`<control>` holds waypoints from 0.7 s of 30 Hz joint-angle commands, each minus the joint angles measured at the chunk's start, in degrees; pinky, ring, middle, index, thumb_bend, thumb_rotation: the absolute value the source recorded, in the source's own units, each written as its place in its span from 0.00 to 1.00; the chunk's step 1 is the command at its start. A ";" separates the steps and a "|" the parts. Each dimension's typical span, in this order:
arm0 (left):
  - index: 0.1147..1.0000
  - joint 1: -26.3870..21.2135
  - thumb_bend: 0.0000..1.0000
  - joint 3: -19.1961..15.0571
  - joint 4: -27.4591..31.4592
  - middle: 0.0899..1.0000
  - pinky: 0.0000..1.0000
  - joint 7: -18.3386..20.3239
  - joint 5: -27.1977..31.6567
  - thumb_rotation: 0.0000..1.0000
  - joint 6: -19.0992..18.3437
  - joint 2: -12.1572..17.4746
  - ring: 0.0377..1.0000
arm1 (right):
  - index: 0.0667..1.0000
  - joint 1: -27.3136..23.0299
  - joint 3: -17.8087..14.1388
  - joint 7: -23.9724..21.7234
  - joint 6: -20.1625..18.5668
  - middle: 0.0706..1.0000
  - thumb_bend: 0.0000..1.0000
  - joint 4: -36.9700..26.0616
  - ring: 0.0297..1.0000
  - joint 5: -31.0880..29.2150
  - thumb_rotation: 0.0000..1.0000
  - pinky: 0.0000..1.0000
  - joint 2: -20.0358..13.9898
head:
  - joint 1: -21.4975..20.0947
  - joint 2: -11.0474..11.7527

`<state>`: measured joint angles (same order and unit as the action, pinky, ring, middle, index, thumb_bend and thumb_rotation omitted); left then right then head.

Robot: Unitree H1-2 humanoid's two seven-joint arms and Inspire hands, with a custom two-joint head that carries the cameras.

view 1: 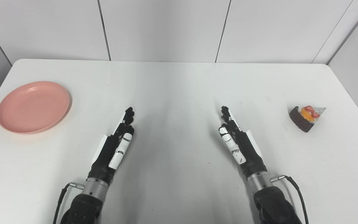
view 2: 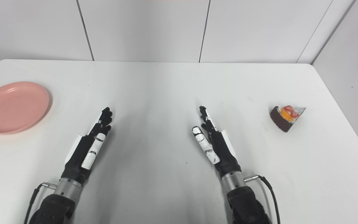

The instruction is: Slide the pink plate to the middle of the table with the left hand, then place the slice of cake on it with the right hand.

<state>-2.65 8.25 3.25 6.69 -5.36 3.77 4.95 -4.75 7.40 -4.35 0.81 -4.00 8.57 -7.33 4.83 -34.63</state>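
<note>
Waiting: left hand (view 1: 113,146) flat, fingers straight, holding nothing. Pink plate (view 1: 33,106) sits off to its left, a bit farther out. Right hand (view 1: 239,143) empty too; cake slice (view 1: 306,117) off to its right.

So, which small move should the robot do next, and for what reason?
Probably the left hand should move left toward the pink plate. The plate lies empty at the table's left edge, far from the middle, and both hands are open and hold nothing. The slice of cake sits apart at the right, so the right hand can wait.
</note>
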 commanded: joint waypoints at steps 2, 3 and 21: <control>1.00 1.45 0.43 0.68 -1.53 1.00 0.96 0.45 -0.29 1.00 -0.47 -0.18 1.00 | 0.98 0.07 0.78 -1.18 -0.99 0.99 0.37 -0.03 0.98 0.33 1.00 0.94 -0.02 | 0.10 0.00; 1.00 1.45 0.44 0.66 -1.53 1.00 0.96 0.49 -0.20 1.00 -0.50 -0.19 1.00 | 0.98 0.07 0.82 -1.18 -1.18 0.99 0.38 -0.11 0.98 0.47 1.00 0.94 -0.03 | 0.10 0.00; 0.99 1.31 0.43 0.79 -1.46 1.00 0.96 0.49 -0.29 1.00 -0.48 -0.34 1.00 | 0.98 0.11 0.73 -1.58 -1.99 0.98 0.37 -0.55 0.98 0.24 1.00 0.94 -0.11 | 0.62 -0.14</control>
<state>-2.66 8.29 3.25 6.70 -5.46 3.73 4.93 -4.75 7.52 -4.52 0.67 -4.10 8.94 -7.38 5.45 -34.80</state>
